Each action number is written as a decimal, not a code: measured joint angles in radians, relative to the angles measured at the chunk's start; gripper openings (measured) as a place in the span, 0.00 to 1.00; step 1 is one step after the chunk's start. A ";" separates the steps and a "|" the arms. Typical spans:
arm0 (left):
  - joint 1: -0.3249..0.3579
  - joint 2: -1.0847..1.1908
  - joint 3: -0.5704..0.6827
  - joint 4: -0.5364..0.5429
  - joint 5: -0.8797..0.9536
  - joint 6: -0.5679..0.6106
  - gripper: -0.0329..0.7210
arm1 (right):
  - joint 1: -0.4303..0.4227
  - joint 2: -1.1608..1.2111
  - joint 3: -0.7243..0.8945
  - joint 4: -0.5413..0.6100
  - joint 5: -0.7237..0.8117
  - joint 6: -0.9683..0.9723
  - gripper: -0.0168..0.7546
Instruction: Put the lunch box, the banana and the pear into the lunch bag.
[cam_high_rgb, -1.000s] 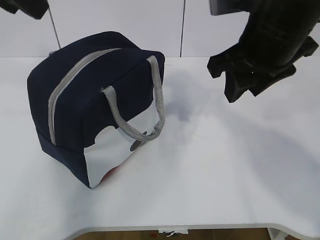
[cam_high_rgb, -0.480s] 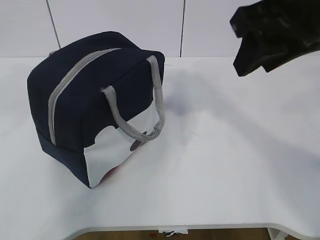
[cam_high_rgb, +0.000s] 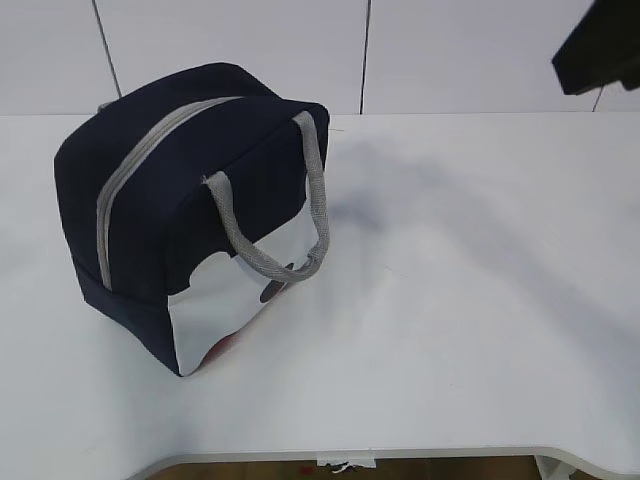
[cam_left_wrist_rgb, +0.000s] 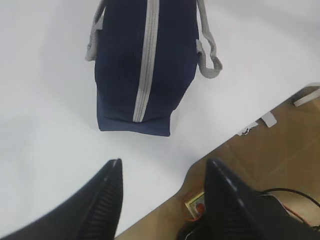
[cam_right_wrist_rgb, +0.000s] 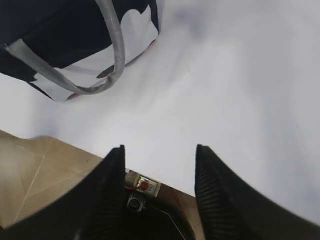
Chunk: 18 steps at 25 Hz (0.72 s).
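The white tabletop (cam_high_rgb: 450, 330) was occupied at its left by the lunch bag (cam_high_rgb: 190, 200), zipped shut and set upright. Both jaws were held parted and empty, well above and apart from the bag, which was seen beyond each pair.

The bag (cam_high_rgb: 190, 210) is zipped along its top, so whatever is inside stays hidden. In the left wrist view its far end runs off the top edge. The right wrist view catches only a corner of it and one handle (cam_right_wrist_rgb: 107, 55). In the exterior view, a dark piece of the right arm (cam_high_rgb: 600, 45) pokes in at the corner, the rest cut off.
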 joint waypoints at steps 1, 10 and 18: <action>0.000 -0.015 0.000 0.000 0.000 0.000 0.57 | 0.000 -0.023 0.019 0.000 0.000 -0.002 0.49; 0.000 -0.236 0.069 -0.004 0.002 -0.002 0.58 | 0.000 -0.231 0.216 0.002 0.002 -0.037 0.49; 0.000 -0.361 0.203 -0.004 0.005 -0.002 0.57 | 0.000 -0.506 0.402 0.002 0.006 -0.072 0.49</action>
